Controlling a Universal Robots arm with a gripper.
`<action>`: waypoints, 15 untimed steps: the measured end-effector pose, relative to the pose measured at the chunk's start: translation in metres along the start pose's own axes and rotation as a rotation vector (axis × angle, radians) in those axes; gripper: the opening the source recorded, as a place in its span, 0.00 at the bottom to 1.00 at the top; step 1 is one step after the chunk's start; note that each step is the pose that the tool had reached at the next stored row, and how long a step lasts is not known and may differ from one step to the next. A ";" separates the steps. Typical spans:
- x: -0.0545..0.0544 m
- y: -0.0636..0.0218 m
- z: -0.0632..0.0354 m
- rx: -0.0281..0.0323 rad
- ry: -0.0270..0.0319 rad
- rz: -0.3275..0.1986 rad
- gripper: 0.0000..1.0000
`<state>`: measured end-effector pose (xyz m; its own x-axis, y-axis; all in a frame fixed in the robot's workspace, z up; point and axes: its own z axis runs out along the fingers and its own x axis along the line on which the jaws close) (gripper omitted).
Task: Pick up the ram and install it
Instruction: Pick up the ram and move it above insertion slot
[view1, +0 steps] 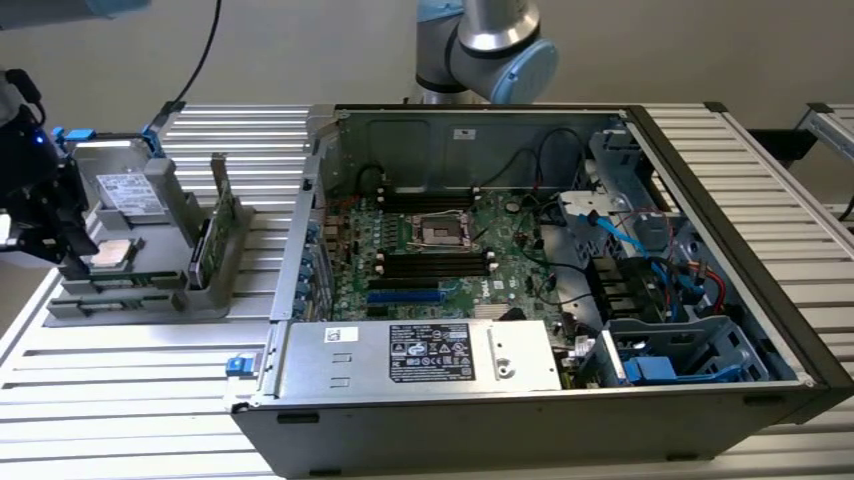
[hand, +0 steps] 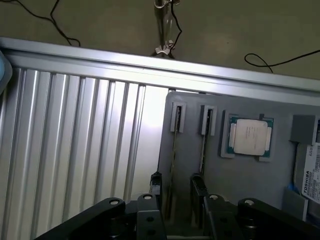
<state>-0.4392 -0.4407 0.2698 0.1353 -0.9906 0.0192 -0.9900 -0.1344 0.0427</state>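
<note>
Two boards: the ram and a second thin board stand edge-on, side by side, in the grey holder on the ribbed counter.
Ram: judged the one farther from the processor.
End effector: fingers wide apart, empty, hovering over the holder.
Alignment: ram's long axis runs along the gap, one finger facing each flat side; apparently not touching.

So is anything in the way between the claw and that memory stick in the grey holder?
Nothing visible. The open gripper hangs over the memory stick, which stands on edge in the holder, a finger to each side. A second board stands beside it.
</note>
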 end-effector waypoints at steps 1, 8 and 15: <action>0.000 -0.0001 0.0019 0.0002 0.0001 -0.004 0.36; 0.001 -0.0007 0.0146 0.0007 0.0015 -0.036 0.36; 0.001 -0.0019 0.0274 0.0015 0.0032 -0.075 0.36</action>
<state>-0.4383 -0.4420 0.2423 0.2090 -0.9777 0.0192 -0.9772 -0.2080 0.0427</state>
